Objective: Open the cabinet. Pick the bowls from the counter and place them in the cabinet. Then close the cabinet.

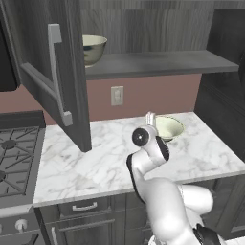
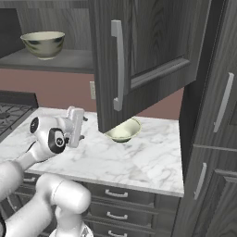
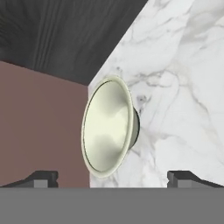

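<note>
The cabinet [image 1: 158, 62] stands open, its left door [image 1: 52, 72] and right door [image 2: 143, 55] swung out over the counter [image 1: 95, 158]. The larger bowl [image 1: 93, 48] rests on the left end of the grey shelf, also visible as the deep bowl [image 2: 43, 44]. The shallower bowl [image 1: 169, 127] sits on the marble near the back wall, under the right door [image 2: 122, 131]. My gripper [image 1: 150, 118] hovers just left of it, open and empty. In the hand view the shallow bowl [image 3: 107, 127] lies straight ahead of my gripper [image 3: 113, 178], beyond the spread fingertips [image 3: 41, 178].
A black gas stove [image 1: 14, 158] borders the counter on the left. A wall outlet [image 1: 116, 95] sits on the pink backsplash. Drawers [image 1: 83, 206] run below the counter. A tall dark cabinet [image 2: 217, 115] closes off the right side.
</note>
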{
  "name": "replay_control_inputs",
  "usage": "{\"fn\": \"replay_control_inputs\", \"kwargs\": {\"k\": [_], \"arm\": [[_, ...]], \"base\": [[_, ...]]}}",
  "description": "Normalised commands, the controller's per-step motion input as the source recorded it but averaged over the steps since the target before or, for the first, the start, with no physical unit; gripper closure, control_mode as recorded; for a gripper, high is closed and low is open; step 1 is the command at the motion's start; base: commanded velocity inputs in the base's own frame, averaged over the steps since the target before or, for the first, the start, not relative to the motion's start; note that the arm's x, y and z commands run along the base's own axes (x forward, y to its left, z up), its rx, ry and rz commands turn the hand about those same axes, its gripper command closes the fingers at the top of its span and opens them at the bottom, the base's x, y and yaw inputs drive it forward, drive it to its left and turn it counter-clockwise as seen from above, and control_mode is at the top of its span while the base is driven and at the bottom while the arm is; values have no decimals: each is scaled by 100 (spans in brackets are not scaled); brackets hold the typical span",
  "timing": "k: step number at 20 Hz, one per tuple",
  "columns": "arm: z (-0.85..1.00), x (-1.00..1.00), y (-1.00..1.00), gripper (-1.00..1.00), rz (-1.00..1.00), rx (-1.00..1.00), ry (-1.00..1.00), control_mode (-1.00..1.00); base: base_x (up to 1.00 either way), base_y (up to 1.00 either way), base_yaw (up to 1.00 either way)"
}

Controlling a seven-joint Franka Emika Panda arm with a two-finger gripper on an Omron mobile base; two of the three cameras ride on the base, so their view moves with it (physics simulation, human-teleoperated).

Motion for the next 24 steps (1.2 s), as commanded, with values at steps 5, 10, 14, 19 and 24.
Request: {"fn": "replay_control_inputs", "kwargs": {"k": [5, 10, 14, 19, 24], "arm": [[-25, 33, 0, -100, 0, 0, 0, -100], [-31, 35, -9, -100, 0, 7, 0, -100], [-31, 32, -14, -100, 2, 14, 0, -100], [-28, 30, -7, -100, 0, 12, 0, -100], [-20, 22, -1, -100, 0, 2, -2, -100]], "base": [[0, 0, 0], [0, 0, 0], [0, 0, 0], [0, 0, 0], [0, 0, 0]]}}
